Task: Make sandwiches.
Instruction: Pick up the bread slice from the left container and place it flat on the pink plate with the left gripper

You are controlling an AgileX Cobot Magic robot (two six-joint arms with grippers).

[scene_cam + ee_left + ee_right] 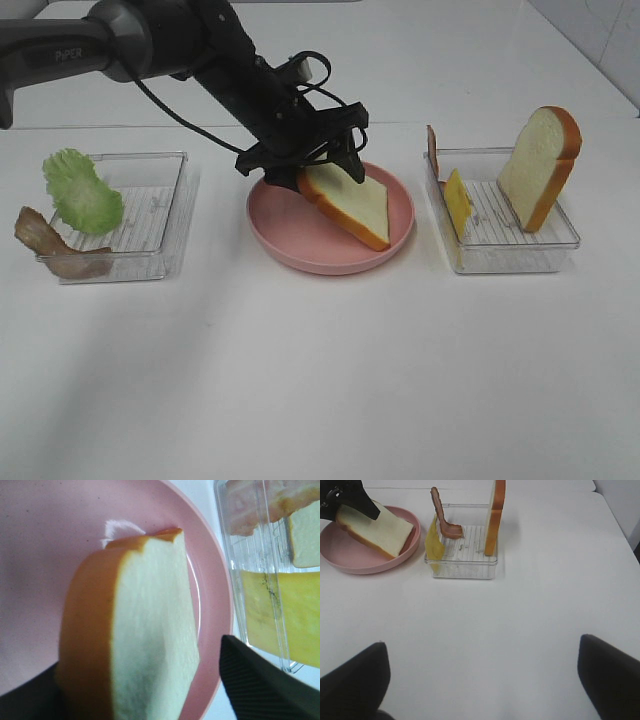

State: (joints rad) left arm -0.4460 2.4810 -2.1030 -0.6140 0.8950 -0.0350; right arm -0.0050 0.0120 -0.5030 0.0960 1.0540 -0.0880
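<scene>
The left arm slants down over the pink plate (290,235), the left end effector (318,180) parted (one finger (250,680) clear of the bread slice (150,630)). The right end effector (482,680), well short of the plate, gapes wide.

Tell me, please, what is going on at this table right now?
The left gripper is over the pink plate, its fingers straddling a bread slice that leans tilted with its lower edge in the plate. A gap beside one finger suggests the grip is loose. The right gripper hangs open over the table. A second bread slice, cheese and a bacon strip wait in the right tray; lettuce and the other bacon strip sit at the left tray.
</scene>
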